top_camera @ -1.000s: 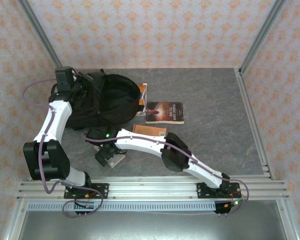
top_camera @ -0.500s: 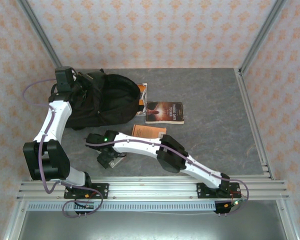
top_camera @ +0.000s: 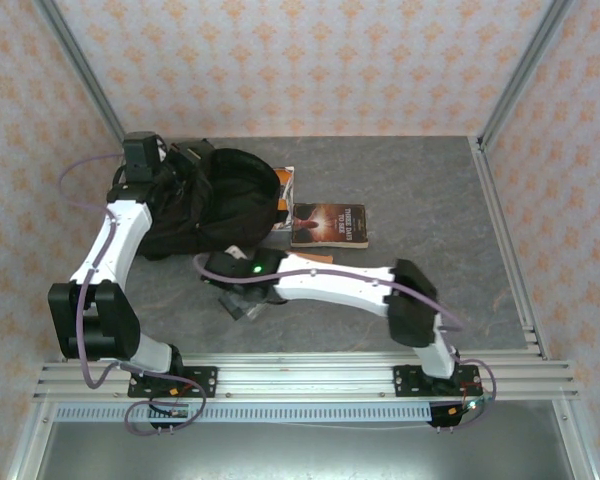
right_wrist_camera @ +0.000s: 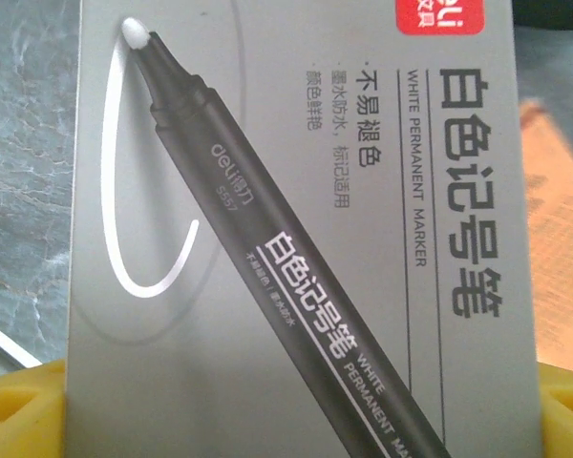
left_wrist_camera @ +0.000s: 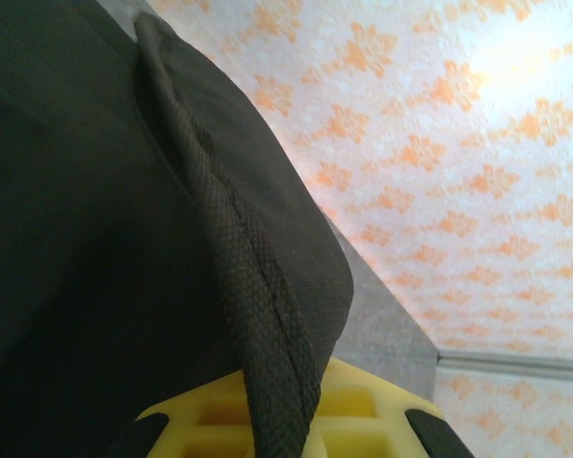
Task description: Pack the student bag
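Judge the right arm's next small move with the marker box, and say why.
Probably lift the marker box toward the student bag: it sits between the fingers of the right gripper, and the left gripper pinches the bag's fabric.

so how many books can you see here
3: a dark book mid-table, a second book against the student bag, an orange book under the right arm. Others may be hidden in the bag.

One student bag (top_camera: 235,200), three books (top_camera: 328,224) and one marker box (right_wrist_camera: 267,239)
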### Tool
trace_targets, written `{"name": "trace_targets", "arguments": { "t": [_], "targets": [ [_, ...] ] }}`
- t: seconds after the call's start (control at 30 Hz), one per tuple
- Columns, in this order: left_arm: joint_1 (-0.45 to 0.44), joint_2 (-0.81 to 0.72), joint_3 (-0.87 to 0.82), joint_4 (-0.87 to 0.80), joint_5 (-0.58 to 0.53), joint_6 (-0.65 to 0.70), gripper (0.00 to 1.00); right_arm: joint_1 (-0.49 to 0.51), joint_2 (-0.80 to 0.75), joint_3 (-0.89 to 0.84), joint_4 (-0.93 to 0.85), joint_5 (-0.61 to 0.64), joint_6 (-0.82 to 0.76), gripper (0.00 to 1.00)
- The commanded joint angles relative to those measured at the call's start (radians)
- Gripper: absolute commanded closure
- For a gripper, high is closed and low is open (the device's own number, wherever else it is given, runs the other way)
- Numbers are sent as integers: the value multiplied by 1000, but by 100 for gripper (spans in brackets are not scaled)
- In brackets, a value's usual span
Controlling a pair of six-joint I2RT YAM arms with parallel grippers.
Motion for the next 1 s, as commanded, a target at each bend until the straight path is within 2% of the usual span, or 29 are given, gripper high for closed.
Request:
{"name": "trace_targets", "arguments": {
  "t": [0.0,0.17,0.33,0.53,0.87,0.97],
  "targets": [
    [-28,-8,47,-26,-3,45,100,-48,-166,-108,55,101,36,13],
    [-69,-39,79,-115,-26,98,100,-123,-365,-235,68,171,41,13],
    [-94,-119,73,-162,-13,133,100,-246,-464,-230,75,77,-1,15],
    [-124,-204,42,-150,71,141,100,-303,-369,-64,26,14,-65,15],
    [-262,-321,-62,-125,62,153,100,-345,-65,208,-95,-145,-101,15],
    [-289,-367,-113,-118,29,167,100,-353,10,273,-157,-180,-121,15]
  ]
}}
